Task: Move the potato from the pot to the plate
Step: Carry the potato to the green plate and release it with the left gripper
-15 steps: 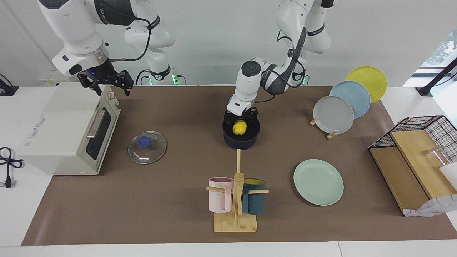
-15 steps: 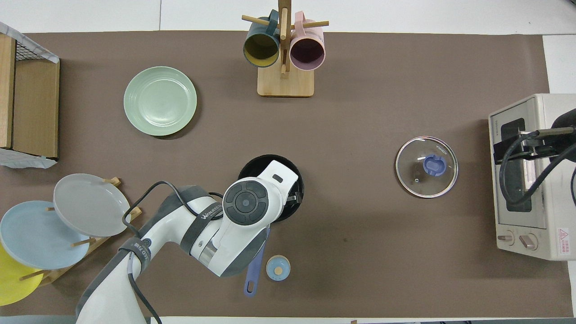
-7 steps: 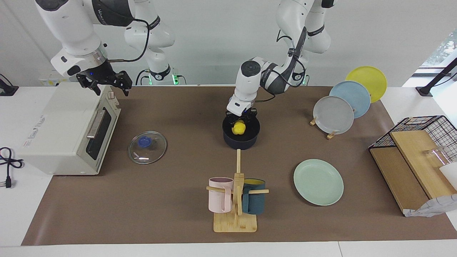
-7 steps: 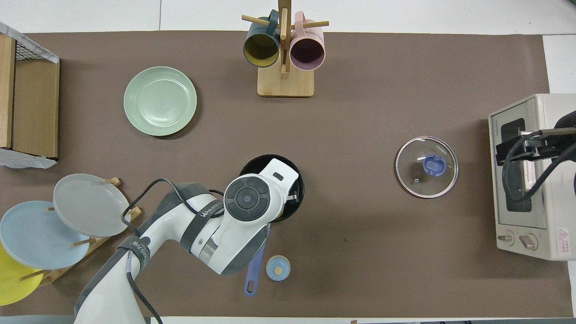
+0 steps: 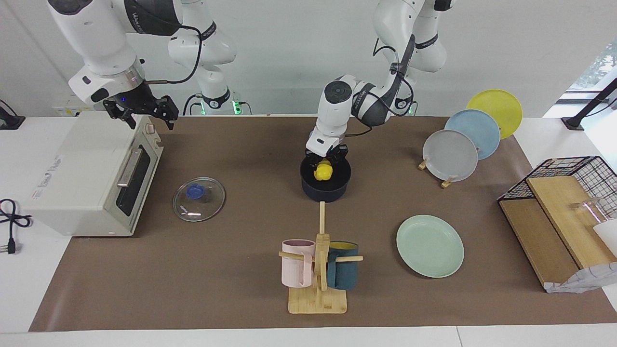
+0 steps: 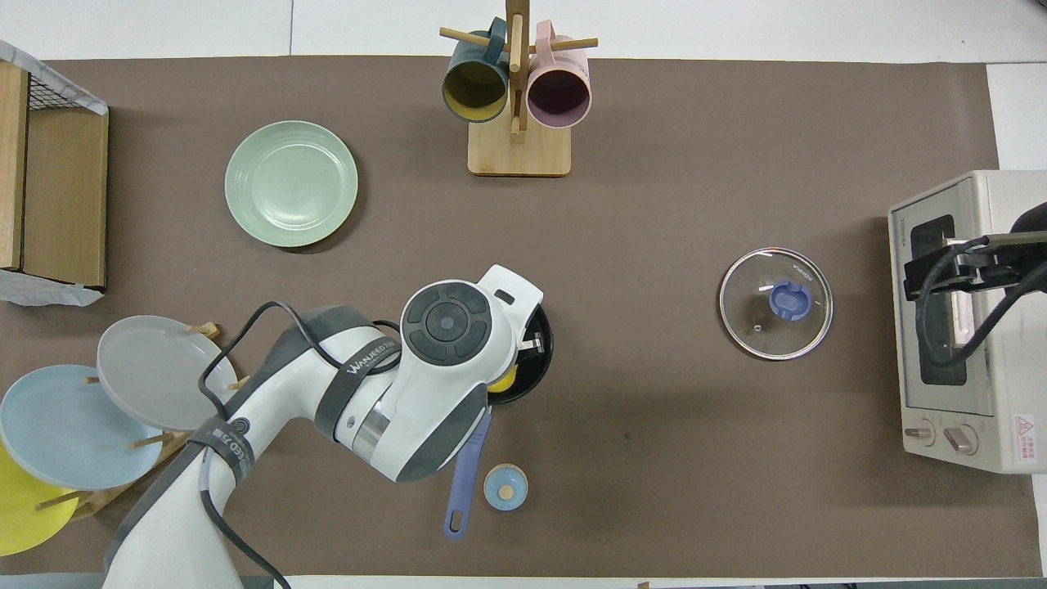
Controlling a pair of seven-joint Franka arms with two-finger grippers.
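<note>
The yellow potato (image 5: 323, 172) is between the fingers of my left gripper (image 5: 324, 165), which is shut on it just above the mouth of the dark blue pot (image 5: 326, 189). In the overhead view the left arm covers most of the pot (image 6: 537, 361); a sliver of the potato (image 6: 504, 380) shows under the wrist. The pot's blue handle (image 6: 465, 481) points toward the robots. The mint-green plate (image 5: 430, 246) lies flat, farther from the robots and toward the left arm's end; it also shows in the overhead view (image 6: 291, 183). My right gripper (image 5: 141, 110) waits open over the toaster oven.
A toaster oven (image 5: 87, 178) stands at the right arm's end, a glass lid (image 5: 199, 199) beside it. A wooden mug rack (image 5: 319, 270) holds two mugs. A plate rack (image 5: 460, 142) and a wire basket (image 5: 573, 168) stand at the left arm's end. A small blue disc (image 6: 505, 487) lies by the pot handle.
My left gripper has risen a little with the potato in it, and the arm has shifted over the pot. My right gripper has stayed in place over the toaster oven.
</note>
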